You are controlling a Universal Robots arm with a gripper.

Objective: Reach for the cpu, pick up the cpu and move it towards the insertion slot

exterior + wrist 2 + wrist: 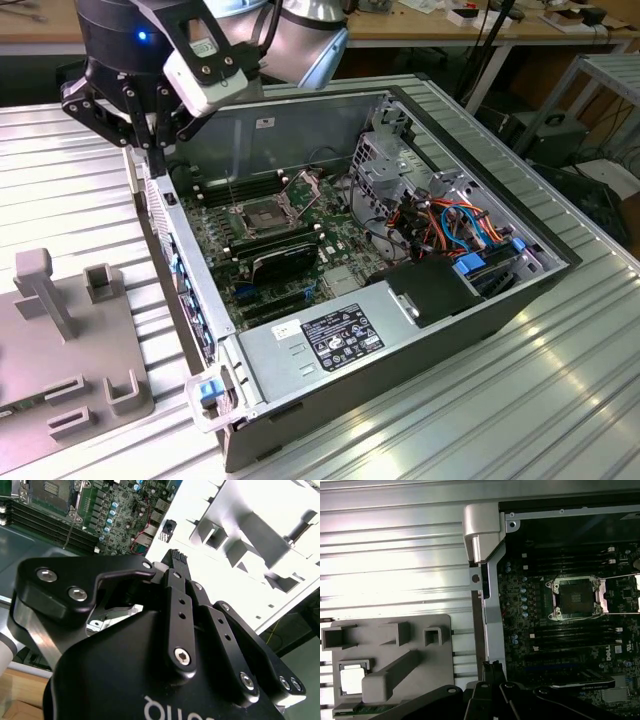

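Note:
The cpu, a pale square chip, lies in a recess of the grey fixture plate on the table, beside the open computer case. The insertion slot is the silver-framed socket with a dark centre on the motherboard; it also appears in the exterior view with its bracket hinged up, and in the second wrist view. My gripper hangs above the case's side wall, between the fixture and the socket. In both wrist views its black fingers meet at the tips with nothing between them.
The fixture plate carries several upright grey blocks. Inside the case are black memory slots, a black finned block, a power supply, a metal drive cage and coloured cables. The ribbed metal table surrounds the case.

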